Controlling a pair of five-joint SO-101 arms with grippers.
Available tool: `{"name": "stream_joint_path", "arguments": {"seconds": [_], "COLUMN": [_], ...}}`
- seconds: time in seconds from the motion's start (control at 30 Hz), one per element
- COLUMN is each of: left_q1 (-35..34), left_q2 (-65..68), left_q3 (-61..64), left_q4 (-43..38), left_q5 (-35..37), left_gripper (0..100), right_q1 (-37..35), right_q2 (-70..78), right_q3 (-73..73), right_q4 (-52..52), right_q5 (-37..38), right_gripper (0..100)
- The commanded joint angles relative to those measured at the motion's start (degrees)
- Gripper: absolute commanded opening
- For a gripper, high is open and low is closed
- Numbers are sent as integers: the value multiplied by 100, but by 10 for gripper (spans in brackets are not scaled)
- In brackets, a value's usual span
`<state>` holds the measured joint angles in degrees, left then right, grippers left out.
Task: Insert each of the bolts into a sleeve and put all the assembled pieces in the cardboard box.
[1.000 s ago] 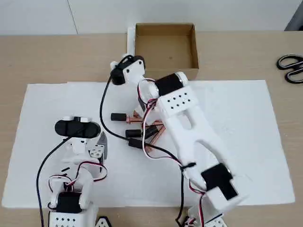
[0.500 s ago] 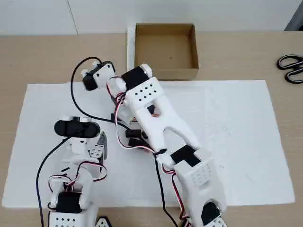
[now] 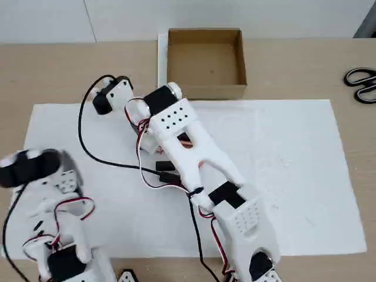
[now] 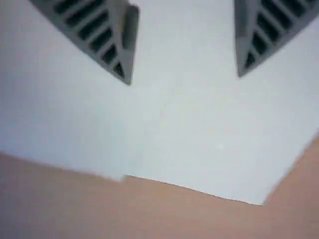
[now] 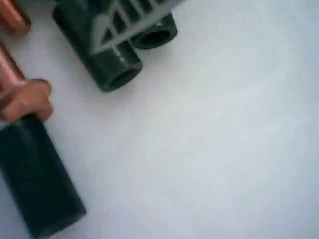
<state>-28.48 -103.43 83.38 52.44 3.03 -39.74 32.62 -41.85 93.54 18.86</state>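
Swung leftward over the last second, the right arm has quit the box's edge and lowered onto the heap of parts, while the left arm has drawn off toward a corner of the white paper (image 3: pixel 294 176). Right gripper (image 5: pixel 119 22) sits directly over a dark sleeve (image 5: pixel 107 69); whether it is apart or closed cannot be told. Left gripper (image 4: pixel 184 72) hangs with its jaws wide apart, nothing between them, above the paper's edge and the bare table (image 4: pixel 149 214).

Step in hand, as judged: seizing this sleeve. To do it well, span the barrel at mid-length, square to its axis, so that the round body cannot roll or squirt out. Keep clear of the second sleeve (image 5: pixel 159 32) lying just beside it, and lift with one open bore left free to receive a bolt.

Sleeves are short, dark, smooth tubes with hollow ends. Near the right gripper a copper bolt (image 5: pixel 22 97) rests its head against a third sleeve (image 5: pixel 40 189); whether they are joined cannot be told. Cardboard box (image 3: pixel 202 59) lies beyond the right gripper, well apart.
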Motion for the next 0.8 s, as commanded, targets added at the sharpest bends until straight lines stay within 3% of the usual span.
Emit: {"name": "stream_joint_path", "arguments": {"seconds": [0.0, 0.23, 0.53, 0.77], "left_q1": [-589, -686, -2391, -3051], "left_q2": [-79, -79, -79, -79], "left_q3": [-338, -400, -998, -980], "left_q4": [53, 501, 870, 897], "left_q5": [-9, -35, 0, 0], "left_gripper": [131, 131, 131, 131], "right_q1": [154, 286, -84, -523], "right_q2": [-31, -13, 664, 796], "right_q3": [-246, -246, -246, -246], "right_q4": [-268, -470, -831, -822], "right_q5": [26, -44, -255, 369], "right_gripper": [263, 263, 263, 262]}}
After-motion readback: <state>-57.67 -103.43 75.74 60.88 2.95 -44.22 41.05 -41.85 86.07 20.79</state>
